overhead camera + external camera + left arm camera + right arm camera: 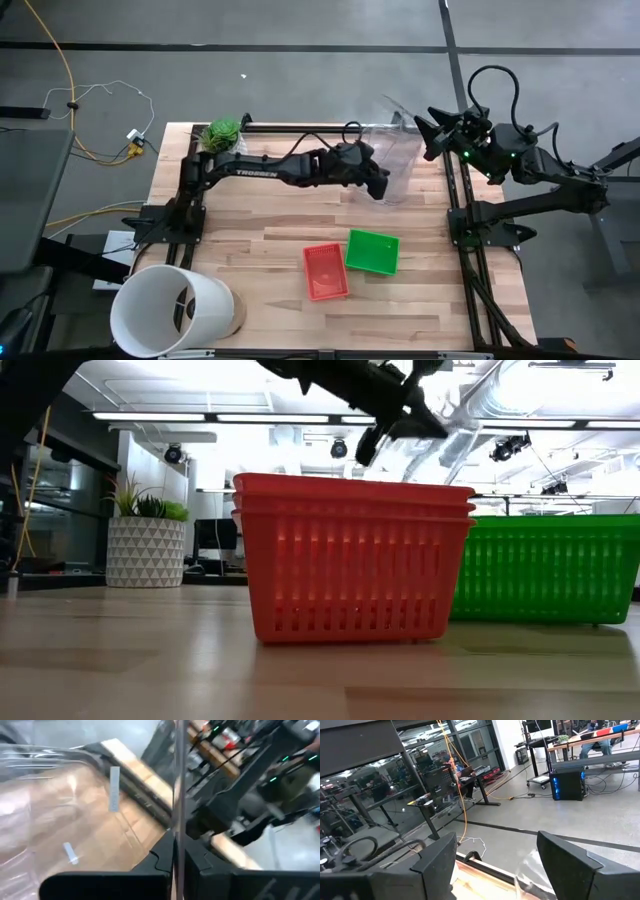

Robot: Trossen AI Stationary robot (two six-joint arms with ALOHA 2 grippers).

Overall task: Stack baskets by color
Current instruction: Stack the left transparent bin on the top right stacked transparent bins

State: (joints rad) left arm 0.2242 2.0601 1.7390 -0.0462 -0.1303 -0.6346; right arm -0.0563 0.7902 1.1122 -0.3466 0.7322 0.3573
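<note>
Left tool (383, 190) is pinched on the wall of a clear bin (392, 160), seen from its wrist and from above. Right tool (425, 135) waits spread at two o'clock. Red baskets (326, 271) and green basket (373, 251) sit touching at five o'clock on the worktop (260, 260); low view shows three red rims.

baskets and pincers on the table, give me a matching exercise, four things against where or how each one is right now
Things:
1. red mesh plastic baskets
2. bright green mesh plastic basket
3. left pincer
4. right pincer

States:
a. open, holding nothing, at the table's far right corner
b. nested in a stack near the table's front middle
c. shut on the wall of the clear transparent plastic bin
d. sitting alone, just right of the red stack

Pairs: 1-b, 2-d, 3-c, 4-a
</note>
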